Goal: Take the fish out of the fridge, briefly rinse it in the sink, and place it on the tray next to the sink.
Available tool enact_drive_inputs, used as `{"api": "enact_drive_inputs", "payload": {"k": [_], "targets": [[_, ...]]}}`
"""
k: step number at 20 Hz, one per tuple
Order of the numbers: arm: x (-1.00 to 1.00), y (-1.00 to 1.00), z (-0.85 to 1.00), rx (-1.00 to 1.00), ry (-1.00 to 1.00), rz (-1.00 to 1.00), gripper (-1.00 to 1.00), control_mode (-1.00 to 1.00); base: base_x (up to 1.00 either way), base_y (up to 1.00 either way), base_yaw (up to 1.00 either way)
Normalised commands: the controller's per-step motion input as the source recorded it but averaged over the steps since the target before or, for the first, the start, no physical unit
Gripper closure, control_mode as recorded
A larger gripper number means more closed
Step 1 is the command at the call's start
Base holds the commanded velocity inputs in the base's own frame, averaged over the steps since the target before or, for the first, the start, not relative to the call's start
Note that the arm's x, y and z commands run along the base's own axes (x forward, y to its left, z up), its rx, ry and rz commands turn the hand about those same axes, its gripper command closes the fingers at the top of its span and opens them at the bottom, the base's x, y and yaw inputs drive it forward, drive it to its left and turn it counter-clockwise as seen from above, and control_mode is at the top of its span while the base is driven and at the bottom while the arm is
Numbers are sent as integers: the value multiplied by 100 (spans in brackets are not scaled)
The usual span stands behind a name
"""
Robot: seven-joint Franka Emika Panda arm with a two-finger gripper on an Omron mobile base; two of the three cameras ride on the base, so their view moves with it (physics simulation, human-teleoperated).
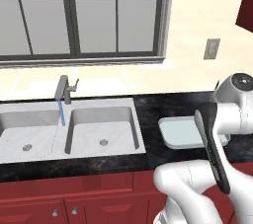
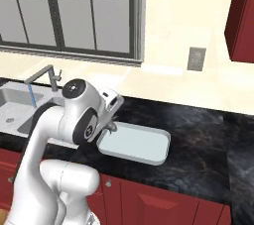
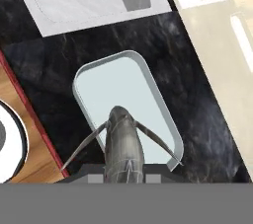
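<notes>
The gripper [image 3: 123, 171] is pinching the fish [image 3: 122, 144], its jaws pressed against the grey body, and is hanging directly over the tray [image 3: 89, 80], which is lying just below and ahead of the fingers on the dark counter. The sink [image 3: 59, 11] is sitting farther ahead (water is running from the faucet [image 1: 63, 90]). The placing step is in hand; the next move probably calls for lowering straight down and releasing inside the rim.

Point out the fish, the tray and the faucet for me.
fish [image 3: 121, 144], hand view, middle of its grey body.
tray [image 2: 134, 144], right base view, bare pale floor.
faucet [image 1: 63, 89], left base view, upright grey neck.
</notes>
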Motion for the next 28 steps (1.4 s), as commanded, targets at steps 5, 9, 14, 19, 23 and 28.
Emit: {"api": "enact_drive_inputs", "payload": {"k": [5, 9, 14, 19, 23, 28], "targets": [[52, -53, 0, 2, 21, 0, 100, -100, 0, 0, 0], [46, -2, -16, -2, 28, -1, 100, -100, 0, 0, 0], [42, 0, -42, -7, 45, 4, 100, -100, 0, 0, 0], [14, 0, -51, 0, 18, 7, 100, -100, 0, 0, 0], [9, -16, -19, 10, -4, 3, 100, -100, 0, 0, 0], [3, -16, -22, 11, -31, 1, 100, -100, 0, 0, 0]]}}
